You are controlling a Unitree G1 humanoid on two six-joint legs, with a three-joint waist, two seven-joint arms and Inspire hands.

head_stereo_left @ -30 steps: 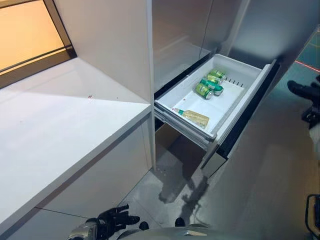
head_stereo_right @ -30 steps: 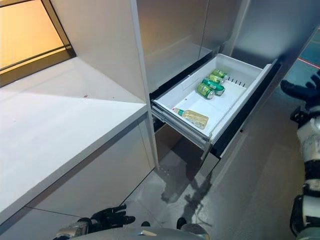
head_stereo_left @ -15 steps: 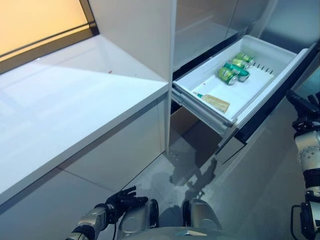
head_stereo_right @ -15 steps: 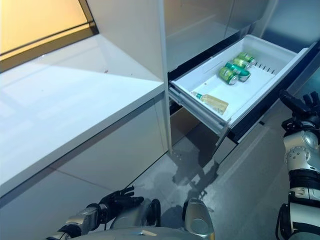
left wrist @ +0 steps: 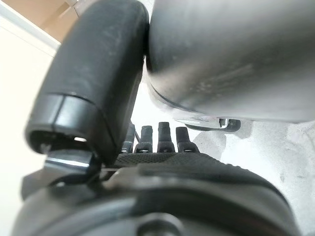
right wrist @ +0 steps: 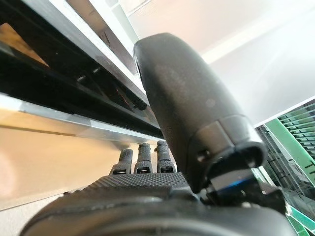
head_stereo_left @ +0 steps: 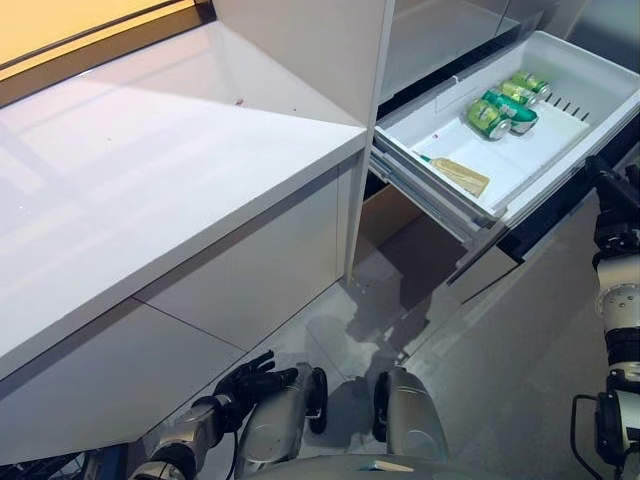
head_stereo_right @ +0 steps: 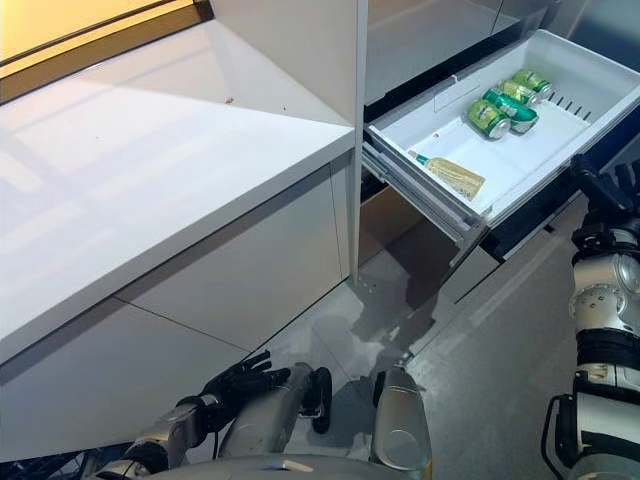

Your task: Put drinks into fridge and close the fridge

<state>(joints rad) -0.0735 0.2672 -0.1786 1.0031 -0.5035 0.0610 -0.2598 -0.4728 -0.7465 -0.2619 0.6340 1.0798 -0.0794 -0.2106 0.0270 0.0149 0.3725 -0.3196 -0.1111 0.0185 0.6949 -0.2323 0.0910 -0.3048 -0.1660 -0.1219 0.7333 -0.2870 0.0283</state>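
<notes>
The white fridge drawer (head_stereo_left: 447,202) stands pulled out at the upper right. In it lie green cans (head_stereo_left: 500,106) at the far end and a bottle of pale yellow drink (head_stereo_left: 459,174) on its side nearer the front. My right hand (head_stereo_right: 598,189) is raised beside the drawer's dark front panel (head_stereo_right: 535,210), fingers straight, holding nothing. In the right wrist view its fingers (right wrist: 145,158) point at the drawer's edge (right wrist: 59,118) from close. My left hand (head_stereo_left: 250,381) hangs low near the floor, open and empty; its fingers (left wrist: 165,140) are straight.
A long white counter (head_stereo_left: 150,180) runs along the left, with white cabinet fronts (head_stereo_left: 240,280) below. A tall white panel (head_stereo_left: 330,50) stands between the counter and the fridge. Grey floor (head_stereo_left: 500,360) lies below the drawer.
The camera has moved, so the whole scene has shifted right and up. My right hand has come in closer to the drawer's front. The drinks lie as before.
</notes>
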